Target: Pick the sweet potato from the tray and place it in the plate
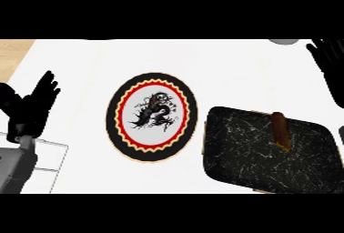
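On the dark tray (249,150) near the table's right edge, the sweet potato (280,132) looks stiff, light and slim, best pinched mid-length by the right hand (331,68), fingers straight, holding nothing.

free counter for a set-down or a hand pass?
Bare counter shows above the plate and tray, up to the far edge, and between the left hand and the plate. The plate-to-tray gap is narrow. The tray's left half is bare; the sweet potato lies toward its right. The right hand rests open at upper right.
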Tool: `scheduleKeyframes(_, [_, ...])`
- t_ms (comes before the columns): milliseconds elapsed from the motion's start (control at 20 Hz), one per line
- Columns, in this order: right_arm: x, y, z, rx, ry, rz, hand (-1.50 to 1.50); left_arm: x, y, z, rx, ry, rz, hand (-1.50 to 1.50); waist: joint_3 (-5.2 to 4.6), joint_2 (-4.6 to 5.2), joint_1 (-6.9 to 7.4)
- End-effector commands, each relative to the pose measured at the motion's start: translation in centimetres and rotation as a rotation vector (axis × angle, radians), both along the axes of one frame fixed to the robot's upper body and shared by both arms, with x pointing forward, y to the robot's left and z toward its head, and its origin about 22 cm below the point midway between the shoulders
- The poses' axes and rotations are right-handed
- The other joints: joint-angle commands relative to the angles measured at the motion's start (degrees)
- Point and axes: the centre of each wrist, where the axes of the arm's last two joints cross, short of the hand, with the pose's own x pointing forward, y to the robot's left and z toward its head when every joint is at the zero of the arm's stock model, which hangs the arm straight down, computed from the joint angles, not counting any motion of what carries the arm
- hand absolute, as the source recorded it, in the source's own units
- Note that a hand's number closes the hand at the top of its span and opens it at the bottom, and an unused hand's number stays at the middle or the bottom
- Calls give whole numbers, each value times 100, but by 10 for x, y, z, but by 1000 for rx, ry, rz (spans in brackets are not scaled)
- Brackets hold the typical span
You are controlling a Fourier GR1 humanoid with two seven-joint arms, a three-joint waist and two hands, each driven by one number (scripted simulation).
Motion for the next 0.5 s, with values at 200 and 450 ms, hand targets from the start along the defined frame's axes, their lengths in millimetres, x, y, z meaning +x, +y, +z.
scheduleKeyframes(200, [-6,44,-23,149,-107,-187,-150,-39,17,-18,318,-127,-95,0,130,-96,-151])
scheduleKeyframes(450, [-23,25,-37,-296,-376,-541,-150,-58,13,-34,308,-88,-125,0,112,-145,-239])
